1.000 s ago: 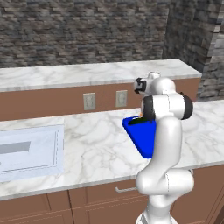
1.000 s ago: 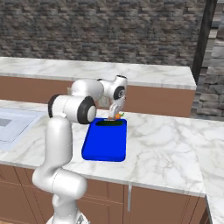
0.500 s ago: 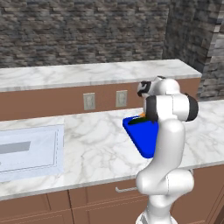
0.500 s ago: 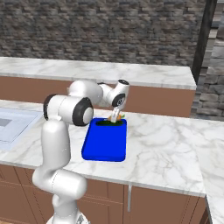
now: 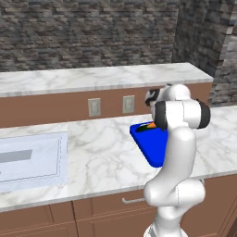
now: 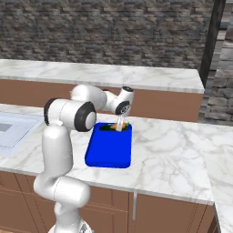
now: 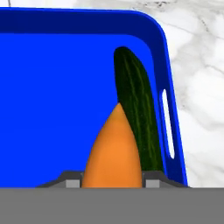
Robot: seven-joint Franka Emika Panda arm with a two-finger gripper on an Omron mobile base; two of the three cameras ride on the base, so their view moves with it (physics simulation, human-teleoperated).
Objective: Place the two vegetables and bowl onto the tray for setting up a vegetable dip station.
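Marble counter [image 6: 173, 150] carries the blue tray [image 6: 107, 152]. Over the tray's far, handle end, the gripper [image 6: 120, 126] is clamped on the orange carrot [image 7: 113, 151]. Beside the carrot, the dark green vegetable [image 7: 135, 109] lies inside the tray along its handle rim.

Even, bright rendered light; soft shadows, no glare, sharp throughout.

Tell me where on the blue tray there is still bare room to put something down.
The flat bright blue tray is bare from the dark green elongated vegetable across to its opposite rim. The crowded strip is beside the slot handle, where that vegetable lies and the pincer holds the orange carrot.
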